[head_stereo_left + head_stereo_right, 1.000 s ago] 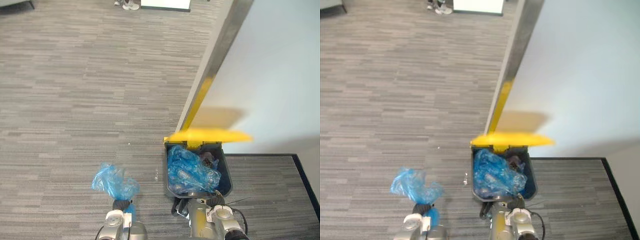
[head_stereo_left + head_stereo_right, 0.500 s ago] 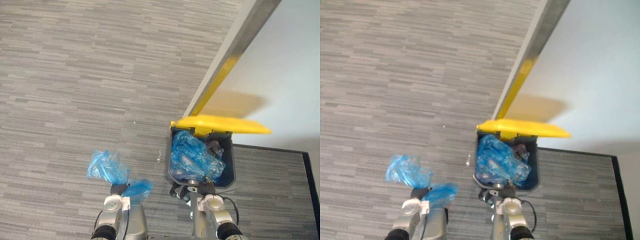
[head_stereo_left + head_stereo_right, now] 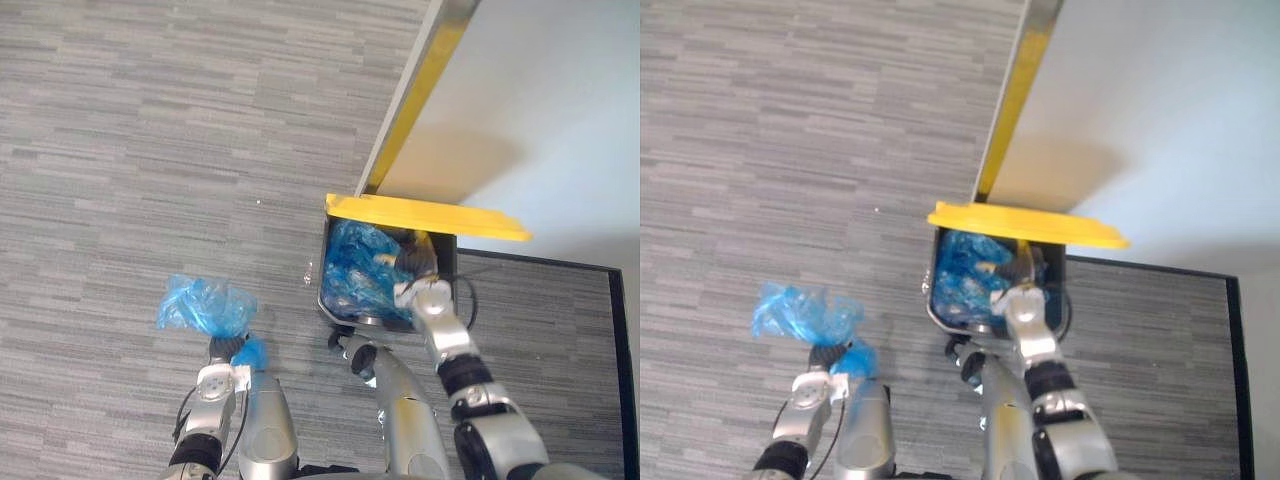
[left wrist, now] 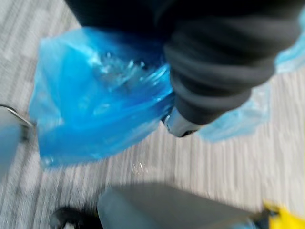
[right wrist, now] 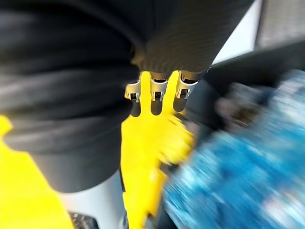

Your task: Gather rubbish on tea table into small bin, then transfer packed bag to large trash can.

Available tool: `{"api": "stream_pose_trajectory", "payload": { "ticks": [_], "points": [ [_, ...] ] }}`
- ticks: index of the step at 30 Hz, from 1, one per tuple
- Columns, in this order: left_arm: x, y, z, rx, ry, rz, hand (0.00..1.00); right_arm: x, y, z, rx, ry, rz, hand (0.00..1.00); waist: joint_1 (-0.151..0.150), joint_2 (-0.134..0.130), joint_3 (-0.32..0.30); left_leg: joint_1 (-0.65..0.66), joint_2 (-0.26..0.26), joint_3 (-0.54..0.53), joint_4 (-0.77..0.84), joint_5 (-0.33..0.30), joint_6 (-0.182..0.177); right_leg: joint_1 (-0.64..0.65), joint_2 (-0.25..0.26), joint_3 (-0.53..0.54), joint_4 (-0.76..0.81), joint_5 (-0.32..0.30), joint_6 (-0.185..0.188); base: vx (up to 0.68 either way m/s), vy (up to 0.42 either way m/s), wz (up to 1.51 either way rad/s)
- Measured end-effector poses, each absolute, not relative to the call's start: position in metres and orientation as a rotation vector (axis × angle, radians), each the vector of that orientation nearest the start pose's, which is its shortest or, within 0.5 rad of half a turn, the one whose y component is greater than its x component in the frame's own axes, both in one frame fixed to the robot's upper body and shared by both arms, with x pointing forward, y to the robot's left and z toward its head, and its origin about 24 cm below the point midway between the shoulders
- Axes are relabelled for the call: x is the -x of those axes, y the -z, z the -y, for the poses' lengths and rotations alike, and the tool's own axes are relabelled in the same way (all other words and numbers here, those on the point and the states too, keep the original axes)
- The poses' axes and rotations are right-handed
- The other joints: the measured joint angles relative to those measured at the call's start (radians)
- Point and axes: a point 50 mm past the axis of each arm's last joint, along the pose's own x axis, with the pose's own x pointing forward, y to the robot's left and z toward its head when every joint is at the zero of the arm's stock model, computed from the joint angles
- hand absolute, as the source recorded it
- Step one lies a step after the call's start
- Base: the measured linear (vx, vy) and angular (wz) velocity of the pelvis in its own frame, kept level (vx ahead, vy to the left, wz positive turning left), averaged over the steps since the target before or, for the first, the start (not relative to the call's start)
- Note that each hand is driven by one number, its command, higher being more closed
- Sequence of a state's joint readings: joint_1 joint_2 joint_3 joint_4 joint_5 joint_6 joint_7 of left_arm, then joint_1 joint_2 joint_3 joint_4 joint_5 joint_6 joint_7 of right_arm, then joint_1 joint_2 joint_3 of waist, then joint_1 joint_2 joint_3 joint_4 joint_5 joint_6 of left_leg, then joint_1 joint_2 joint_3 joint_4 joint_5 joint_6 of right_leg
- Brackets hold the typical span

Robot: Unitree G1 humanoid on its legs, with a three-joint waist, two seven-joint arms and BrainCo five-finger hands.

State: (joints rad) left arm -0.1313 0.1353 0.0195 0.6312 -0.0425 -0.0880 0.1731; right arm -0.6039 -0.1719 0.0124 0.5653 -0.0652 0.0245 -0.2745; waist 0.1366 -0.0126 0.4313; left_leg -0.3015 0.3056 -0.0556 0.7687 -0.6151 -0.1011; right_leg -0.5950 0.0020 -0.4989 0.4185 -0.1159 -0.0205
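A dark trash can (image 3: 326, 300) stands on the carpet against the wall, its yellow lid (image 3: 430, 216) raised. Crumpled blue bags (image 3: 358, 272) fill most of it. My right hand (image 3: 416, 272) reaches over the can's far side, just under the lid; in the right wrist view the yellow lid (image 5: 143, 148) sits right before it, the blue bags (image 5: 238, 186) beside. A tied blue plastic bag (image 3: 200, 306) hangs over the floor left of the can, and my left hand (image 3: 226, 352) is shut on its neck. In the left wrist view the bag (image 4: 95, 105) bulges past the hand.
Grey striped carpet (image 3: 150, 150) stretches to the left and ahead. A white wall (image 3: 540, 100) with a metal and yellow edge strip (image 3: 405, 130) rises behind the can. A small scrap (image 3: 308, 278) lies on the floor by the can's left side.
The camera has shifted. My right hand rose from the can's near rim to its far side under the lid. The left hand still holds the blue bag.
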Motion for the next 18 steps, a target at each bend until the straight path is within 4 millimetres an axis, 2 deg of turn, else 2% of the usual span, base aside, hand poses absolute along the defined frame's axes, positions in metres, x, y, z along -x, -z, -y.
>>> {"api": "stream_pose_trajectory", "payload": {
  "ticks": [1, 2, 3, 4, 5, 6, 7, 8, 9, 10, 11, 14, 18],
  "points": [
    [-0.253, 0.048, -0.193, -0.129, -0.194, -0.373, 1.0, -0.366, -0.106, 0.167, 0.264, 0.21, 0.074, 0.0, -0.001, -0.006, 0.003, -0.01, -0.001, -0.019, -0.01, 0.0, 0.0, 0.0, 0.007, -0.013, -0.019, 0.002, 0.004, -0.07, -0.199, 0.09],
    [-0.259, 0.04, -0.19, -0.135, -0.177, -0.328, 1.0, -0.372, -0.12, 0.168, 0.267, 0.214, 0.112, 0.0, 0.0, -0.024, 0.013, -0.012, -0.004, -0.027, -0.034, 0.002, 0.003, 0.004, 0.02, -0.017, -0.057, 0.008, 0.021, -0.06, -0.149, 0.07],
    [-0.26, 0.038, -0.189, -0.141, -0.168, -0.315, 1.0, -0.374, -0.125, 0.167, 0.265, 0.214, 0.126, 0.0, 0.002, -0.029, 0.015, -0.014, -0.006, -0.033, -0.044, 0.005, 0.009, 0.005, 0.021, -0.025, -0.068, 0.001, 0.044, -0.05, -0.224, 0.03],
    [-0.266, 0.031, -0.182, -0.138, -0.142, -0.276, 1.0, -0.381, -0.146, 0.172, 0.265, 0.231, 0.173, 0.0, 0.015, -0.004, 0.04, -0.017, 0.045, -0.034, -0.051, 0.03, -0.013, -0.072, -0.013, 0.055, 0.262, -0.037, -0.072, 0.0, -0.154, 0.42],
    [-0.267, 0.028, -0.182, -0.129, -0.143, -0.26, 1.0, -0.383, -0.149, 0.176, 0.278, 0.242, 0.174, 0.0, -0.01, -0.025, 0.045, -0.021, 0.017, -0.046, -0.032, 0.056, -0.027, -0.057, -0.023, 0.209, 0.313, -0.067, -0.081, 0.01, -0.292, 0.37],
    [-0.269, 0.022, -0.182, -0.11, -0.15, -0.231, 1.0, -0.391, -0.162, 0.174, 0.285, 0.242, 0.19, 0.0, 0.007, -0.026, 0.056, -0.039, 0.022, -0.066, -0.014, 0.076, -0.069, -0.045, -0.009, 0.187, 0.267, -0.068, -0.056, 0.02, -0.156, 0.25],
    [-0.27, 0.021, -0.182, -0.11, -0.146, -0.228, 1.0, -0.393, -0.168, 0.173, 0.284, 0.242, 0.202, 0.0, 0.013, -0.025, 0.056, -0.057, 0.018, -0.06, -0.003, 0.078, -0.067, -0.042, -0.003, 0.171, 0.231, -0.055, -0.052, -0.01, -0.16, -0.15],
    [-0.269, 0.022, -0.181, -0.113, -0.134, -0.232, 1.0, -0.396, -0.175, 0.174, 0.281, 0.25, 0.214, 0.0, 0.014, -0.025, 0.056, -0.077, -0.008, -0.038, 0.005, 0.084, -0.053, -0.027, -0.002, 0.128, 0.165, -0.01, -0.057, -0.03, -0.065, -0.05],
    [-0.27, 0.019, -0.177, -0.112, -0.116, -0.223, 1.0, -0.397, -0.179, 0.178, 0.283, 0.265, 0.212, 0.0, 0.017, -0.03, 0.059, -0.075, -0.028, -0.035, -0.014, 0.092, -0.044, -0.017, 0.0, 0.116, 0.134, 0.014, -0.076, -0.03, -0.079, 0.14],
    [-0.271, 0.016, -0.172, -0.105, -0.097, -0.204, 1.0, -0.398, -0.18, 0.183, 0.286, 0.276, 0.211, 0.0, 0.016, -0.031, 0.06, -0.066, -0.03, -0.032, -0.035, 0.101, -0.057, -0.012, -0.005, 0.117, 0.128, 0.016, -0.078, -0.04, -0.068, 0.15],
    [-0.272, 0.01, -0.169, -0.092, -0.083, -0.175, 1.0, -0.399, -0.18, 0.185, 0.29, 0.28, 0.202, 0.0, 0.016, -0.031, 0.06, -0.06, -0.032, -0.032, -0.042, 0.109, -0.056, 0.002, -0.004, 0.11, 0.108, 0.027, -0.081, -0.03, -0.023, 0.09],
    [-0.275, -0.003, -0.164, -0.089, -0.052, -0.115, 1.0, -0.399, -0.181, 0.193, 0.285, 0.298, 0.194, 0.0, 0.013, -0.032, 0.059, -0.06, -0.036, -0.037, -0.061, 0.127, -0.058, 0.025, -0.002, 0.102, 0.058, 0.059, -0.076, -0.07, 0.013, 0.1],
    [-0.28, -0.026, -0.159, -0.081, -0.007, -0.015, 1.0, -0.401, -0.184, 0.198, 0.279, 0.312, 0.185, 0.0, 0.009, -0.032, 0.059, -0.072, -0.045, -0.039, -0.07, 0.144, -0.062, 0.05, -0.002, 0.1, -0.017, 0.111, -0.051, -0.11, 0.063, 0.07]
  ]
}}
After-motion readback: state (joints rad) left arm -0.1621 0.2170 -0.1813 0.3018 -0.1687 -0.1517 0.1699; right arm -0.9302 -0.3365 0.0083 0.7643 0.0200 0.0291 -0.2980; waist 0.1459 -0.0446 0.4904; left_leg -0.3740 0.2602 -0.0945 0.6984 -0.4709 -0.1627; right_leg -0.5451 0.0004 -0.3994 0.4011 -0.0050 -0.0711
